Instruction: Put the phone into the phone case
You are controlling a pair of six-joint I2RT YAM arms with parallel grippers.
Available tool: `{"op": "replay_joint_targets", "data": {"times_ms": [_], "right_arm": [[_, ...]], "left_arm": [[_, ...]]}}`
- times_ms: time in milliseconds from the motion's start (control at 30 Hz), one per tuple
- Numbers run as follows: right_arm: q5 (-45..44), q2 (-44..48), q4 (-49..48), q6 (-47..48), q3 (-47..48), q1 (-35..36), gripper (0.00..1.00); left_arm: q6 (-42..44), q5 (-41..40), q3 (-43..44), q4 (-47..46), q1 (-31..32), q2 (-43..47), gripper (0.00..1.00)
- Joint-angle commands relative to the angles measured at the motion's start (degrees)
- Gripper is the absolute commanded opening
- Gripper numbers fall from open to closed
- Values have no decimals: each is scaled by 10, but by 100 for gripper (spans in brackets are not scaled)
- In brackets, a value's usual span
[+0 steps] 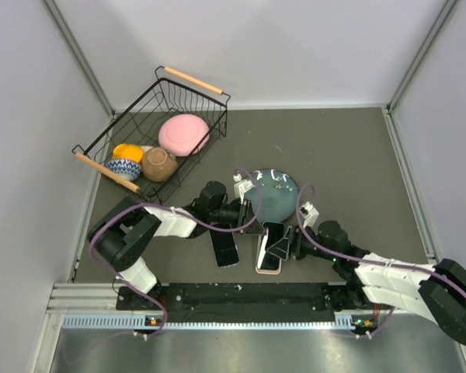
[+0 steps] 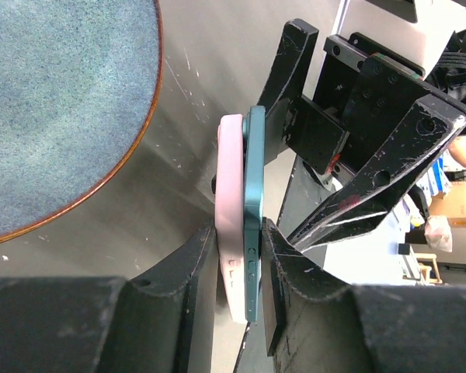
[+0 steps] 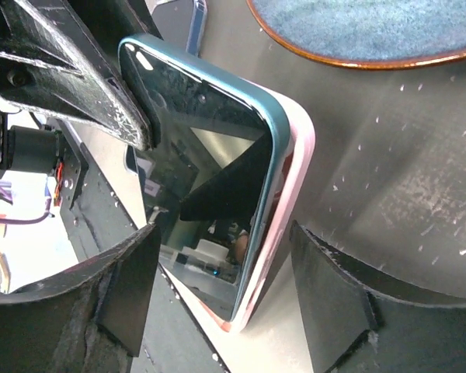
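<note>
Pinched together between the left fingers [image 2: 182,268]: teal phone [image 2: 255,202] and pink phone case [image 2: 230,202], right fingers [image 3: 124,287] spread wide either side, gripping nothing.

The table [image 1: 349,155] has a dark grey top, scuffed and flecked with white where the wrist views show it close. A black wire rack [image 1: 128,124] with wooden handles sits at its far left. A blue plate [image 1: 279,198] with a brown rim lies near the middle. Nearer, a black slab [image 1: 225,250] lies flat. Just right of it the pink case [image 1: 268,269] is tilted under the teal phone [image 3: 202,194]. Whether its near end rests on the table cannot be told.
</note>
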State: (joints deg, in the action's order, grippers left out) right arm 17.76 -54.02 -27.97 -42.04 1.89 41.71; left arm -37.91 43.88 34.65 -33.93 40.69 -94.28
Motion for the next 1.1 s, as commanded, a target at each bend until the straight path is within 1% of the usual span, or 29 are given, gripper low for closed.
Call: {"op": "replay_joint_targets", "data": {"times_ms": [0,67,100,133,167,200,233,267,333,500,567,667,700,733,833,867,900,967,1067], "right_arm": [[12,-24,-123,7,-46,-6,64],[21,-35,-148,6,-51,-5,54],[22,-40,-168,6,-55,-5,41],[14,-40,-175,6,-57,-6,33],[4,-41,-176,6,-58,-6,27],[-5,-41,-157,5,-50,-5,21],[-14,-38,-150,13,-43,-6,20],[-5,-36,-148,18,-36,-5,19],[29,-24,-172,27,-25,-5,16],[47,22,-166,33,0,-6,10],[44,50,-161,26,0,-6,7],[33,83,-139,12,1,-6,4],[28,112,-135,9,0,-6,3],[23,124,-131,9,-2,-5,3],[6,176,-106,37,-7,-5,4],[-3,189,-92,48,-7,-5,4],[-13,205,-71,75,-8,-6,5],[-22,216,-68,96,-13,-5,5],[-40,209,-63,129,-10,-5,5]], "left_arm": [[-15,4,-5,-67,-4,16,24],[-24,9,-8,-81,-7,12,25],[-35,15,-10,-88,-10,11,27],[-41,17,-18,-99,-10,9,29],[-50,20,-23,-131,-11,9,31],[-67,27,-31,-152,-13,9,33],[-79,28,-49,-172,-14,11,41],[-101,26,-59,-217,-15,13,43],[-121,34,-76,-251,-17,10,47],[-170,64,-78,-318,-19,17,50],[-180,69,-76,-323,-21,28,50],[-163,67,-69,-288,-22,58,50],[-154,65,-67,-274,-23,74,50],[-146,65,-63,-244,-22,81,50],[-110,60,-52,-200,-22,110,49],[-89,60,-49,-166,-22,117,47],[-79,53,-46,-150,-22,127,42],[-51,53,-40,-116,-21,136,38],[-26,57,-31,-95,-17,139,34]]}}
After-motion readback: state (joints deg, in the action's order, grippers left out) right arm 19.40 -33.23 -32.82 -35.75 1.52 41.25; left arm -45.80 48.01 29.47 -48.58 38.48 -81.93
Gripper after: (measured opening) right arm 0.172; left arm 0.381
